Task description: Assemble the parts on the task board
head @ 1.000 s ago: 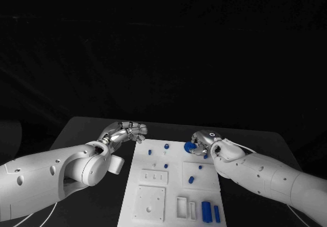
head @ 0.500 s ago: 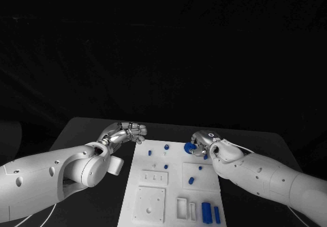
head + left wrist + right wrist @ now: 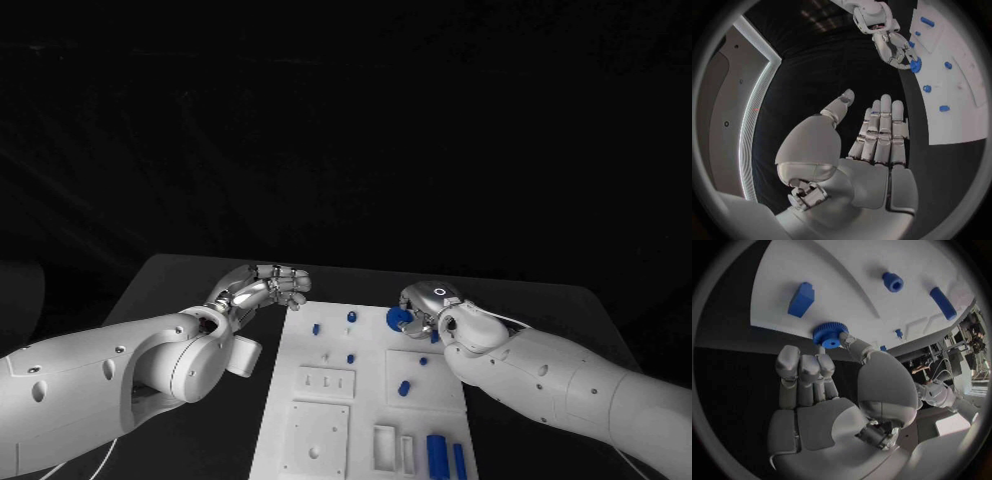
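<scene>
The task board (image 3: 335,400) lay in the middle of the black desk (image 3: 173,275), running from its near edge toward the far side. The right hand (image 3: 421,307) was at the board's far right corner, pinching a blue gear (image 3: 400,318) between thumb and fingertips; in the right wrist view the gear (image 3: 830,334) sat at the board's edge, just above the white surface, though contact with the board could not be told. The left hand (image 3: 268,284) hovered over the desk just beyond the board's far left corner, holding nothing; the left wrist view showed its fingers (image 3: 881,131) extended side by side and the thumb set apart. Small blue parts stood on the board's far half, among them a peg (image 3: 351,316) near the gear, and 2 longer blue pieces (image 3: 436,448) stood at the near right corner
</scene>
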You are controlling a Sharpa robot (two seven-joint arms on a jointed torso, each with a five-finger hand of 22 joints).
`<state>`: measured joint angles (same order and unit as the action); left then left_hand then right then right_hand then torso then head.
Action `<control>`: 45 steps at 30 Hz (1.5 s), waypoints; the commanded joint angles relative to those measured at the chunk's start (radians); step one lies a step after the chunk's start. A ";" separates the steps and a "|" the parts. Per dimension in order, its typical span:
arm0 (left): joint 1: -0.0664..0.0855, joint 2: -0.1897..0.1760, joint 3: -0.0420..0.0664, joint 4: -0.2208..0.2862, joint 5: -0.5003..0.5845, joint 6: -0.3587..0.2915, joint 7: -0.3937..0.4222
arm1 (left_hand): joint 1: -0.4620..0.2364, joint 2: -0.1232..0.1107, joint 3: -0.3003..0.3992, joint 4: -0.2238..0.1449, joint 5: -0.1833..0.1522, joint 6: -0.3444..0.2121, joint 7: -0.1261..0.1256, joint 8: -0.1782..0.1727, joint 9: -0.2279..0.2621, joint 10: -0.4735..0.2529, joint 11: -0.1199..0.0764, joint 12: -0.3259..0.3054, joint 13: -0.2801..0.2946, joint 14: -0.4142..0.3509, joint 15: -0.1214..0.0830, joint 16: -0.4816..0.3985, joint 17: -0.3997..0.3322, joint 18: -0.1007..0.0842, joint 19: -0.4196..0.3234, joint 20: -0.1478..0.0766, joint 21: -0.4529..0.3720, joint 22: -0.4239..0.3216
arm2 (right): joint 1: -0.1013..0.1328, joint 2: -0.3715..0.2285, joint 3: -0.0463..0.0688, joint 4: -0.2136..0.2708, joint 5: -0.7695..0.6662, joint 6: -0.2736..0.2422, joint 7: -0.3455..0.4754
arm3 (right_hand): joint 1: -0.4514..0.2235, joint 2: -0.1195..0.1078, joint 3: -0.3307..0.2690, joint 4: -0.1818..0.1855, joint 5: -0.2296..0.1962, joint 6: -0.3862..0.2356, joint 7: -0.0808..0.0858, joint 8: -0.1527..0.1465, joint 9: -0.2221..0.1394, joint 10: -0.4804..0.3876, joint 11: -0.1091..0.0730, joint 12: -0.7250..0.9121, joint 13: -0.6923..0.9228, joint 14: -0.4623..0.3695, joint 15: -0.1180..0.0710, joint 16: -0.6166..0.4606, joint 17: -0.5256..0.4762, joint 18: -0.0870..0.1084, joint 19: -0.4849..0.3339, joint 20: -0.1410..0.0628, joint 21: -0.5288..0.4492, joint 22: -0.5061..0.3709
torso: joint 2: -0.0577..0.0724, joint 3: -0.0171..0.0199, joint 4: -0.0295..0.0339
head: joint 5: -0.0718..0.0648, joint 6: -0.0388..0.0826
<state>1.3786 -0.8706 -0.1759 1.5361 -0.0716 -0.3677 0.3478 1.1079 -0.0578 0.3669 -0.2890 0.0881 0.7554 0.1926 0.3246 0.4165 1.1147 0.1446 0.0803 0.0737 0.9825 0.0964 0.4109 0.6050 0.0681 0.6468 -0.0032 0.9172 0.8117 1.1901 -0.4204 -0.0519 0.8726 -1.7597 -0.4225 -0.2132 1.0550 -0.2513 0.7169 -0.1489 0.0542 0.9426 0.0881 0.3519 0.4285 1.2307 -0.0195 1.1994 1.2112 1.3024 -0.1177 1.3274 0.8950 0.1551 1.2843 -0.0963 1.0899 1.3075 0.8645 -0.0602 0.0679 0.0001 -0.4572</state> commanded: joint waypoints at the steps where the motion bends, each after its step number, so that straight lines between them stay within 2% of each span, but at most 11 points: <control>1: 0.001 0.001 0.001 0.005 -0.005 0.002 0.007 | 0.003 -0.001 -0.005 0.000 0.004 0.003 0.003 -0.006 -0.001 -0.004 -0.001 -0.005 -0.002 0.004 0.002 -0.007 0.001 0.020 -0.005 0.002 -0.006 -0.001 | -0.013 -0.002 -0.008 0.009 -0.052 0.021 -0.022 | 0.005 0.005 0.004 0.000 -0.002 0.077 0.004 0.014 0.011 0.010 0.001 0.008 0.003 -0.001 -0.007 -0.004 0.002 0.107 0.001 0.008 0.006 0.018 | 0.000 0.0003 -0.0011 | 0.002 0.004; 9: 0.001 -0.005 0.001 0.003 -0.005 -0.001 0.008 | 0.004 -0.001 -0.005 0.000 0.005 0.003 0.002 -0.006 -0.001 -0.004 -0.001 -0.005 -0.002 0.004 0.002 -0.007 0.002 0.020 -0.005 0.002 -0.006 -0.001 | -0.010 -0.035 -0.006 0.083 -0.086 -0.037 -0.048 | -0.002 0.001 0.019 0.016 0.000 0.081 0.003 0.012 0.012 0.018 -0.001 0.011 0.007 0.001 -0.009 -0.005 0.004 0.107 0.005 0.010 0.009 0.016 | 0.000 -0.0003 -0.0013 | 0.003 0.005; 12: 0.001 -0.007 0.001 0.003 -0.005 -0.002 0.008 | 0.004 -0.001 -0.005 0.000 0.005 0.003 0.002 -0.006 -0.001 -0.004 -0.001 -0.005 -0.002 0.004 0.002 -0.007 0.002 0.020 -0.005 0.002 -0.006 -0.001 | -0.002 -0.048 -0.004 0.119 -0.107 -0.046 -0.062 | 0.003 -0.005 0.031 0.019 -0.001 0.082 0.002 0.011 0.012 0.022 -0.002 0.013 0.008 0.002 -0.009 -0.005 0.005 0.107 0.007 0.010 0.010 0.016 | 0.000 -0.0003 -0.0030 | 0.016 0.016; 17: 0.001 -0.006 0.001 -0.006 -0.005 -0.001 0.009 | 0.004 -0.001 -0.005 0.000 0.005 0.003 0.002 -0.006 -0.001 -0.004 -0.001 -0.005 -0.002 0.004 0.002 -0.007 0.002 0.020 -0.005 0.002 -0.006 -0.001 | 0.010 -0.066 -0.001 0.182 -0.139 -0.053 -0.082 | 0.005 -0.007 0.036 0.020 -0.002 0.083 0.002 0.011 0.013 0.024 -0.002 0.014 0.010 0.002 -0.010 -0.005 0.005 0.107 0.008 0.009 0.010 0.015 | -0.001 0.0009 -0.0028 | 0.011 0.019; 22: 0.001 -0.004 0.001 -0.012 -0.005 -0.002 0.010 | 0.004 -0.001 -0.005 0.000 0.005 0.003 0.002 -0.006 -0.001 -0.003 -0.001 -0.005 -0.001 0.004 0.002 -0.007 0.002 0.020 -0.005 0.002 -0.005 -0.001 | 0.012 -0.062 0.000 0.239 -0.224 -0.071 -0.131 | 0.008 -0.025 0.055 0.036 -0.005 0.088 0.000 0.011 0.016 0.032 -0.004 0.017 0.012 0.003 -0.011 -0.005 0.007 0.107 0.013 0.008 0.014 0.015 | -0.001 0.0009 -0.0037 | 0.009 0.021; 24: 0.001 -0.001 0.001 -0.015 -0.005 -0.002 0.010 | 0.004 -0.001 -0.005 0.000 0.005 0.003 0.002 -0.006 -0.001 -0.003 -0.001 -0.005 -0.001 0.005 0.002 -0.007 0.002 0.020 -0.005 0.002 -0.005 -0.001 | 0.011 -0.053 -0.001 0.246 -0.252 -0.072 -0.143 | 0.008 -0.036 0.066 0.048 -0.005 0.089 -0.001 0.012 0.018 0.035 -0.004 0.017 0.012 0.004 -0.012 -0.005 0.008 0.107 0.015 0.007 0.016 0.014 | -0.001 0.0010 -0.0034 | 0.009 0.022; 28: 0.001 0.001 0.001 -0.017 -0.005 -0.001 0.010 | 0.004 -0.001 -0.005 0.000 0.006 0.003 0.002 -0.006 -0.001 -0.003 -0.001 -0.005 -0.001 0.005 0.002 -0.008 0.003 0.020 -0.005 0.002 -0.005 -0.001 | 0.010 -0.042 -0.004 0.255 -0.294 -0.085 -0.161 | 0.008 -0.039 0.070 0.052 -0.005 0.090 -0.001 0.012 0.018 0.036 -0.004 0.016 0.011 0.004 -0.012 -0.005 0.009 0.107 0.015 0.007 0.016 0.014 | -0.002 0.0011 -0.0042 | 0.012 0.021; 37: 0.001 0.007 0.001 -0.026 -0.003 -0.001 0.007 | 0.005 0.000 -0.004 0.000 0.007 0.003 0.002 -0.006 -0.002 -0.003 -0.001 -0.005 -0.002 0.005 0.002 -0.008 0.004 0.020 -0.005 0.002 -0.005 -0.001 | 0.008 0.003 -0.012 0.254 -0.308 -0.095 -0.177 | 0.007 -0.045 0.082 0.062 -0.006 0.091 -0.001 0.013 0.021 0.042 -0.005 0.017 0.012 0.004 -0.012 -0.006 0.009 0.107 0.015 0.008 0.018 0.014 | 0.000 -0.0015 -0.0022 | 0.018 0.023; 41: 0.001 0.016 0.001 -0.028 -0.003 0.001 0.008 | 0.004 0.000 -0.004 0.001 0.007 0.003 0.002 -0.006 -0.002 -0.003 -0.001 -0.006 -0.002 0.005 0.002 -0.009 0.004 0.020 -0.005 0.002 -0.005 -0.001 | 0.006 0.027 -0.017 0.235 -0.307 -0.086 -0.171 | 0.002 -0.046 0.078 0.062 -0.006 0.091 -0.001 0.012 0.022 0.043 -0.005 0.017 0.012 0.004 -0.012 -0.006 0.009 0.107 0.015 0.008 0.019 0.015 | 0.001 -0.0017 0.0014 | 0.017 0.022; 42: 0.001 0.016 0.001 -0.028 -0.003 0.001 0.007 | 0.004 0.000 -0.004 0.001 0.007 0.003 0.002 -0.006 -0.002 -0.003 -0.001 -0.006 -0.002 0.005 0.002 -0.009 0.004 0.020 -0.005 0.002 -0.005 -0.001 | 0.003 0.032 -0.019 0.231 -0.305 -0.084 -0.170 | 0.002 -0.046 0.078 0.062 -0.006 0.091 -0.001 0.012 0.022 0.043 -0.005 0.017 0.012 0.004 -0.012 -0.006 0.009 0.107 0.015 0.008 0.019 0.015 | 0.001 -0.0029 0.0022 | 0.016 0.022; 45: 0.001 0.020 0.001 -0.029 -0.002 0.002 0.006 | 0.004 0.000 -0.004 0.001 0.007 0.003 0.002 -0.006 -0.002 -0.003 -0.001 -0.006 -0.002 0.005 0.002 -0.009 0.004 0.020 -0.005 0.002 -0.005 -0.001 | -0.004 0.040 -0.021 0.225 -0.304 -0.080 -0.167 | 0.002 -0.046 0.078 0.061 -0.006 0.091 -0.001 0.012 0.022 0.043 -0.005 0.017 0.012 0.004 -0.012 -0.006 0.009 0.107 0.015 0.008 0.019 0.015 | 0.001 -0.0031 0.0007 | 0.019 0.021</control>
<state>1.3786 -0.8544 -0.1759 1.5064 -0.0720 -0.3692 0.3477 1.1079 -0.0578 0.3669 -0.2890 0.0881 0.7554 0.1925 0.3247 0.4159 1.1148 0.1446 0.0803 0.0739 0.9825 0.0964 0.4072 0.6074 0.0703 0.6452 -0.0015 0.9172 0.8116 1.1872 -0.3815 -0.0725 1.1001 -2.0402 -0.5055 -0.3720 1.0600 -0.2969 0.7995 -0.0909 0.0458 0.9995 0.0824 0.3589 0.4292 1.2689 -0.0251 1.2120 1.2222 1.3038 -0.1228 1.3275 0.9034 0.1618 1.2934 -0.0872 1.1035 1.3075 0.8650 -0.0624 0.0679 0.0178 -0.4350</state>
